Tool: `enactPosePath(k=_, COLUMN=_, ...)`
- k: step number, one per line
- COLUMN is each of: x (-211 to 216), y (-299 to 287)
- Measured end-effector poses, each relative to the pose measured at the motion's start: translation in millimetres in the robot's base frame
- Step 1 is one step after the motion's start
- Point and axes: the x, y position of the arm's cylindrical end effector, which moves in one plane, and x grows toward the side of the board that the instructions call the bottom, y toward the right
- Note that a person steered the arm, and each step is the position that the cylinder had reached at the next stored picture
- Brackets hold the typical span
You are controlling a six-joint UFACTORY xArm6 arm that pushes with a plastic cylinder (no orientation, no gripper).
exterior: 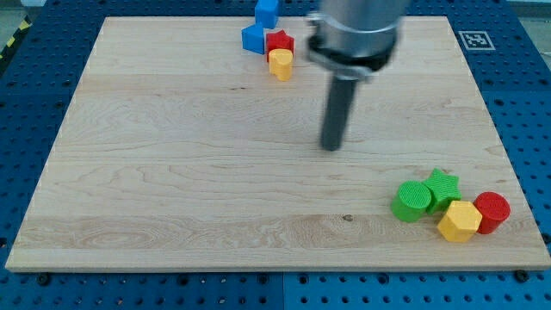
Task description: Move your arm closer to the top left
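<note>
My tip (331,147) rests on the wooden board (172,172) a little right of centre, in its upper half. The rod hangs from the grey arm body (355,34) at the view's top. A cluster at the top middle lies up and left of the tip: a blue cube (267,11), a blue block (253,38), a red star (279,40) and a yellow heart (281,64). At the bottom right, well away from the tip, sit a green cylinder (412,201), a green star (442,187), a yellow hexagon (459,221) and a red cylinder (492,211).
The board lies on a blue perforated table (34,86). A black-and-white marker tag (473,40) sits at the board's top right corner. The blue cube stands at the board's top edge.
</note>
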Motion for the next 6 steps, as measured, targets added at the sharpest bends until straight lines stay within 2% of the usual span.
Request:
enactPosePath(k=2, x=-51.7, y=-155.2)
enactPosePath(k=3, x=-102.4, y=-212.2)
enactPosePath(k=4, x=-164.3, y=-232.6)
enactPosePath(k=5, x=-183.1, y=-234.3)
enactPosePath(k=6, x=-231.9, y=-254.2)
